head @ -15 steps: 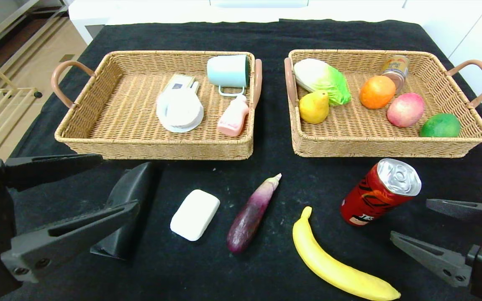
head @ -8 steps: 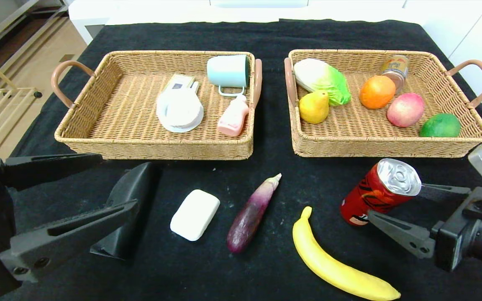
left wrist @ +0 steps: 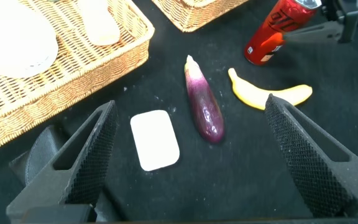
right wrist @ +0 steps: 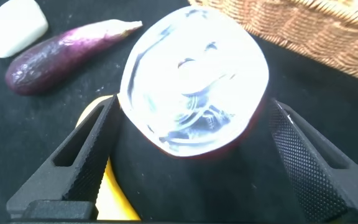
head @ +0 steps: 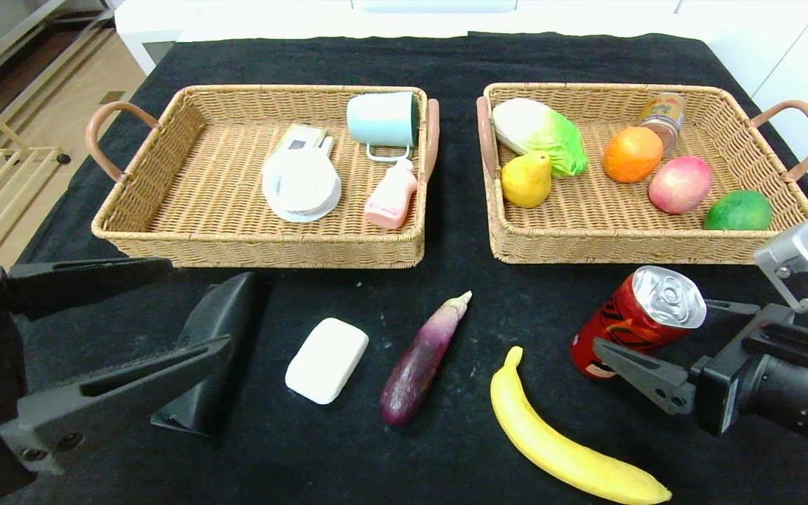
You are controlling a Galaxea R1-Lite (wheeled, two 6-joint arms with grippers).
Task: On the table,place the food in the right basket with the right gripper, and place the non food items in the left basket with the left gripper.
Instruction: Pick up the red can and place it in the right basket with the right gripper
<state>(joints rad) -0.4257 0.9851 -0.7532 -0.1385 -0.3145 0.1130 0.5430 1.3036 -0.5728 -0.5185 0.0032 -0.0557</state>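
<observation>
Can [head: 639,319] on table [head: 446,449], upright, just in front of right basket [head: 646,238]. Right gripper [head: 663,337] fingers spread wide either side of can, not clamped. Banana [head: 565,449], eggplant [head: 421,361], soap [head: 327,360] nearby on cloth. Left gripper [head: 158,308] spread open over black case [head: 225,315], holding nothing, in front of left basket [head: 257,245].
</observation>
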